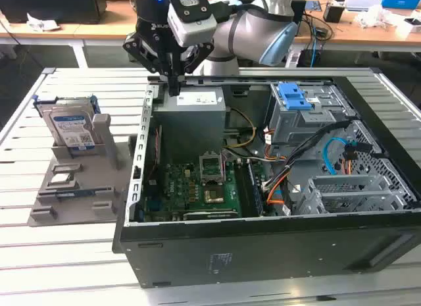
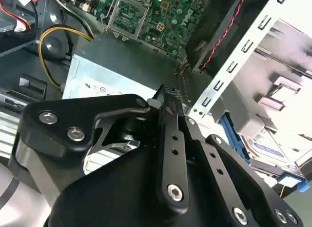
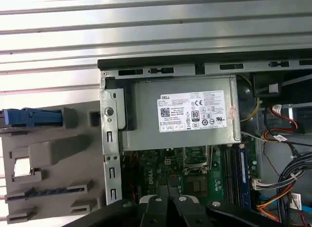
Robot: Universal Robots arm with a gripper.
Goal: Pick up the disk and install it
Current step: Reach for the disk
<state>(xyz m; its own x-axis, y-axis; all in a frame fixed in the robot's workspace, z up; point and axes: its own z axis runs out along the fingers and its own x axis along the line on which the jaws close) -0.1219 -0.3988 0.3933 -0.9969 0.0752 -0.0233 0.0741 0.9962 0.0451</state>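
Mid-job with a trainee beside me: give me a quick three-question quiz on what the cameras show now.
1. True or false: the gripper holds the disk.
2. Where does the disk stand? A) upright in the grey holder beside the computer case; B) in a drive bay inside the case; C) flat on the case's floor.
3. Fill in: the gripper is nearest the grey ____ with the white label.
Key: 1 false; 2 A; 3 power supply.

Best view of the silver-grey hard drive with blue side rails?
Exterior view: the silver-grey disk stands upright in a grey holder, label face showing. Second wrist view catches part of the disk; first wrist view, its blue top edge.
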